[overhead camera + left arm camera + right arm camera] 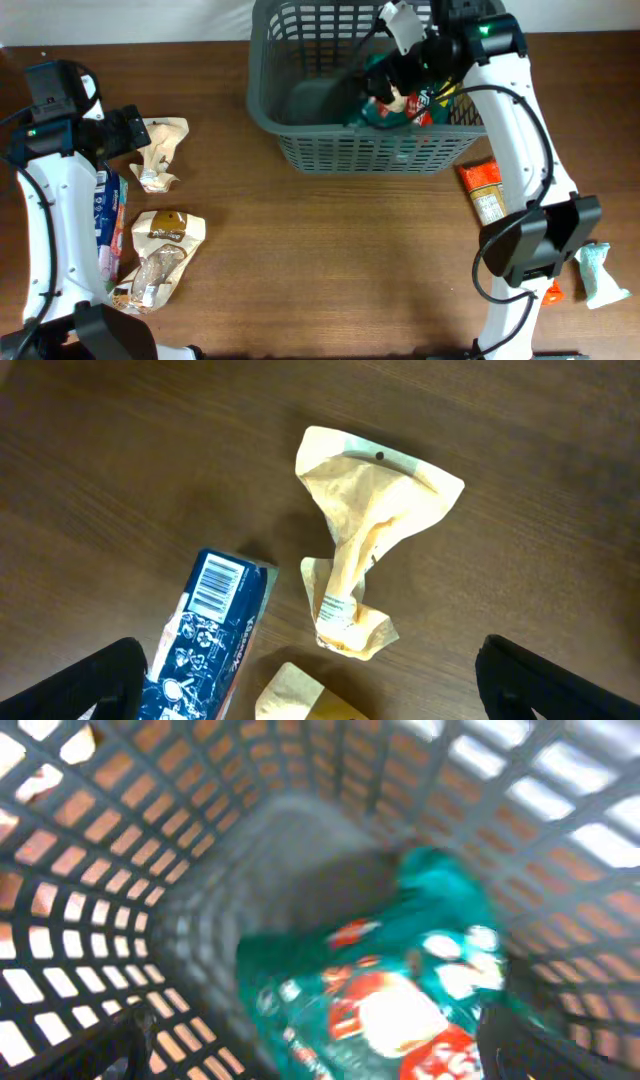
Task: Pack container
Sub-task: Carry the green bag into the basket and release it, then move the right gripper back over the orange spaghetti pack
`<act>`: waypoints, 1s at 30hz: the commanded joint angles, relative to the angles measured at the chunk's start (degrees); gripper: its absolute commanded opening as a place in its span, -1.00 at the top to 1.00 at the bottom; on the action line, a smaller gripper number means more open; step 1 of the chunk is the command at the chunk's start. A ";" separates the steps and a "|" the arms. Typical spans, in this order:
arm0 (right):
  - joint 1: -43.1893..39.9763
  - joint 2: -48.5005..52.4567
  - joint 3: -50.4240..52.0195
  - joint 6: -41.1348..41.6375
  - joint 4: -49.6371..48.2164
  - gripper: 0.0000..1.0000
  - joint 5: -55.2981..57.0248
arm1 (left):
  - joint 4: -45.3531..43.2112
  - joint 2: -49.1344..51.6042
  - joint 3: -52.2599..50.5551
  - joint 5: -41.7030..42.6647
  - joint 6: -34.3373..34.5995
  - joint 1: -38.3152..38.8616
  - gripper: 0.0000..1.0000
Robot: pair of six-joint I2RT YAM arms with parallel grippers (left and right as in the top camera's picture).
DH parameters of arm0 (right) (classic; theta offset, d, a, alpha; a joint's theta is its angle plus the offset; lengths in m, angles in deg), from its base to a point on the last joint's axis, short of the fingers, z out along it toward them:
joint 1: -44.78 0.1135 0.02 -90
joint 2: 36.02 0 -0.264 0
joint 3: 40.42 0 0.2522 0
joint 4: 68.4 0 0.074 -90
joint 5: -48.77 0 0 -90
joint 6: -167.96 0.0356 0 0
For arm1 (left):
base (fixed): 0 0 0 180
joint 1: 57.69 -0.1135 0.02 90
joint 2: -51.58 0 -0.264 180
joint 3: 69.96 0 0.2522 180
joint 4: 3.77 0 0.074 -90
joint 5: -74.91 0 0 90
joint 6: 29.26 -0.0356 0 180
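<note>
The dark grey basket (262, 100) stands at the back centre of the table. My right gripper (388, 82) reaches into its right half. In the right wrist view the gripper (318, 1058) is open, its fingers wide apart either side of a teal and red packet (400, 1010), against the basket's lattice wall (90, 870). That packet (384, 110) lies inside the basket, and the view is blurred. My left gripper (135, 130) is open and empty, hovering over a crumpled beige packet (160, 150), which also shows in the left wrist view (365, 550) beyond the fingers (320, 700).
A blue and white packet (105, 215) (205, 630) and a beige and brown pouch (168, 232) with a clear window lie at the left. An orange packet (483, 190) lies right of the basket. A pale green packet (600, 275) lies at the far right.
</note>
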 commanded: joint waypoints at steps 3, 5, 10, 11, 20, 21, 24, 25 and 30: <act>-0.72 -2.62 -15.93 10.97 1.90 -0.98 15.91 | 0.31 0.37 0.46 0.96 -2.40 -0.24 -0.99; -2.47 -2.86 -22.49 17.49 3.52 -0.98 22.67 | 0.42 0.37 0.46 0.92 -2.40 -0.26 -0.99; -15.52 -2.86 -38.51 36.35 15.80 -0.98 25.83 | 0.35 0.37 0.46 -0.48 -2.40 -0.26 -0.99; -18.14 -2.86 -39.58 38.47 18.08 -0.98 25.86 | 0.35 0.37 0.46 -0.92 -2.40 -0.26 -0.99; -36.89 -3.19 -36.54 39.69 31.41 -1.00 20.83 | 0.00 0.37 0.46 -1.60 -2.75 -0.26 -0.99; -37.88 -3.19 -35.69 38.84 31.41 -0.98 20.00 | -0.07 0.37 0.46 -1.60 -3.41 -0.26 -0.98; -39.67 -3.19 -31.28 36.17 31.41 -0.98 20.15 | -0.04 0.37 0.46 -1.57 -4.83 -0.26 -0.99; -40.15 -3.19 -29.16 35.32 31.41 -0.98 20.96 | -0.02 0.37 0.46 -1.60 -4.87 -0.26 -0.99; -45.40 -3.17 -6.34 23.89 31.39 -0.98 24.04 | 0.42 0.44 0.35 -1.57 -5.73 -0.26 -0.99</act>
